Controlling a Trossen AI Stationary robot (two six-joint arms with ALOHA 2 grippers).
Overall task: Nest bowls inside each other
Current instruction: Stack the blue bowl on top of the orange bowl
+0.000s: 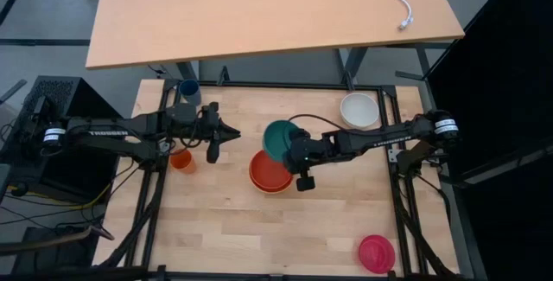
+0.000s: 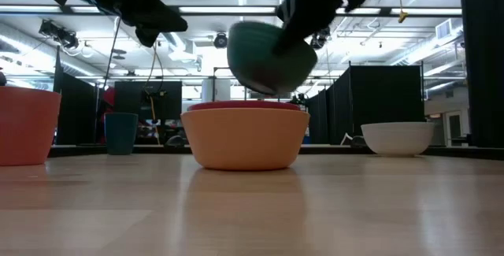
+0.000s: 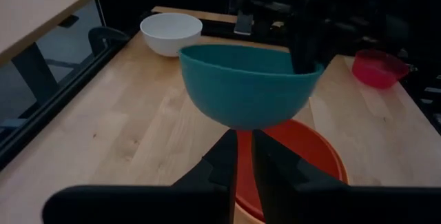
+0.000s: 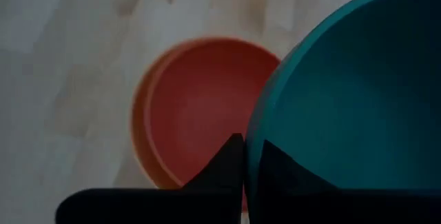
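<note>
A red-orange bowl [image 1: 270, 170] sits nested in a yellow-orange bowl [image 2: 244, 142] at the table's middle. Just above them and slightly toward the far side hangs a teal bowl [image 1: 278, 138], with my right gripper [image 4: 246, 151] shut on it. My left gripper [image 1: 235, 131] hovers to the left of the teal bowl, pointing at it, shut with nothing between its fingers. A white bowl [image 1: 359, 110] stands at the far right, and a magenta-pink bowl [image 1: 377, 253] at the near right corner. My right gripper pinches the teal bowl's rim [image 4: 251, 131] on the side toward the table's right, one finger inside the bowl and one outside. The fingers [image 3: 306, 52] come slanting down from the right. The bowl hangs clear above the stacked bowls, mouth up, somewhat tilted.
A small dark blue cup [image 1: 189, 91] stands at the far left, and a small orange cup [image 1: 181, 160] under the left arm. A separate desk [image 1: 259, 13] with a white cable lies beyond the far edge. Bare wood stretches along the near side.
</note>
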